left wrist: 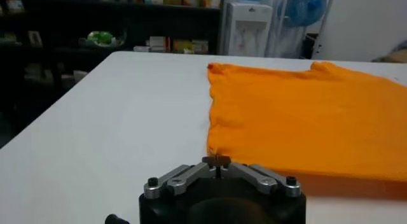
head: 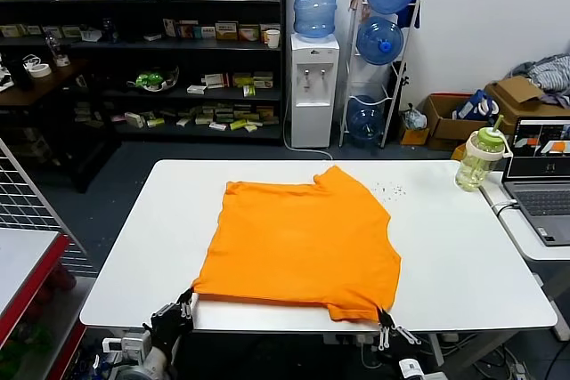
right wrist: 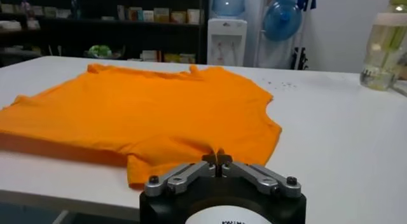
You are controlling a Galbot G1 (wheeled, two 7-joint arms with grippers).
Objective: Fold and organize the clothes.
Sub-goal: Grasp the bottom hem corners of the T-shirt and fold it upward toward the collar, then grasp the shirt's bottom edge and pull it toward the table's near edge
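**Both grippers pinched on the near side, first fold just starting**

We see the white tabletop [head: 463,264] filling most of the view, and spread flat across its middle lies the orange T-shirt [head: 303,246], plain side up, its neck end toward the right and one side running along the near edge.

We read this as the opening step of the fold: the grasp is made, the lift has just begun. Each arm sits at a near corner of the shirt. The left gripper [head: 184,306] is at the near left corner, and in its wrist view the fingertips are clamped together right at the cloth's corner [left wrist: 218,159]. The right gripper [head: 385,317] is at the near right corner, clenched in the same way on the near sleeve.

We judge the next move calls for both arms to rise together and carry the near side toward the far edge, level and in step, so the cloth folds without twisting.

Off to the right a green-capped bottle [head: 478,156] stands well apart from the shirt.
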